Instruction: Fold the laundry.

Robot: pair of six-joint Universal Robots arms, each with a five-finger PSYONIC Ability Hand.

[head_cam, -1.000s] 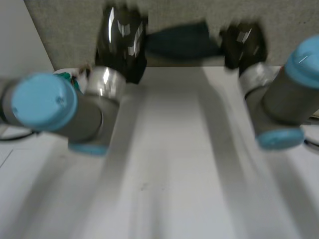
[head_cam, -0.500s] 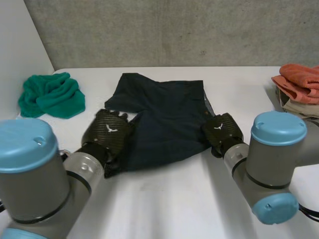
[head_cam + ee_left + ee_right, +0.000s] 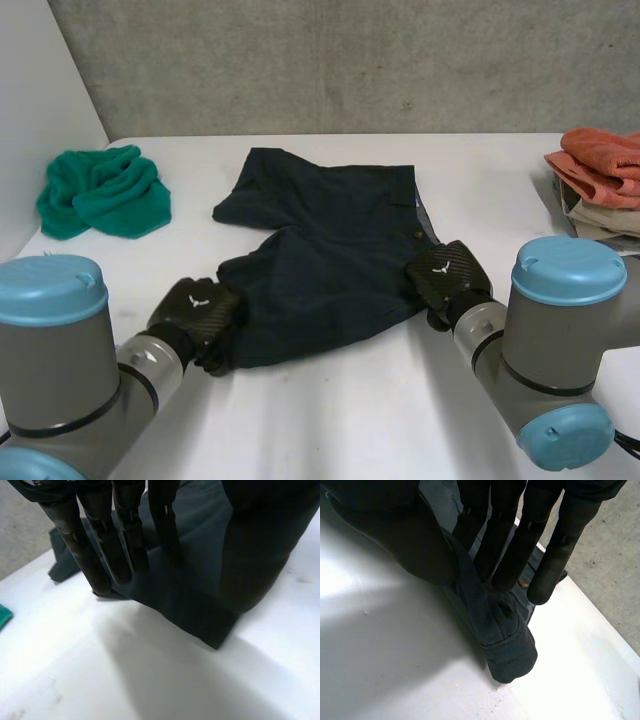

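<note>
We pinched the shorts at their near corners, left hand and right hand; a shallow grip could slip, skewing them.

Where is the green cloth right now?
In the head view the green cloth lies bunched at the table's far left, beside the white wall, left of the dark blue shorts and not touching them.

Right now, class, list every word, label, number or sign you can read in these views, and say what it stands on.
No words or numbers can be read.
left hand: a small white emblem on its back, no letters.
right hand: a matching white emblem, no letters.
dark shorts: no print or label can be made out.
</note>
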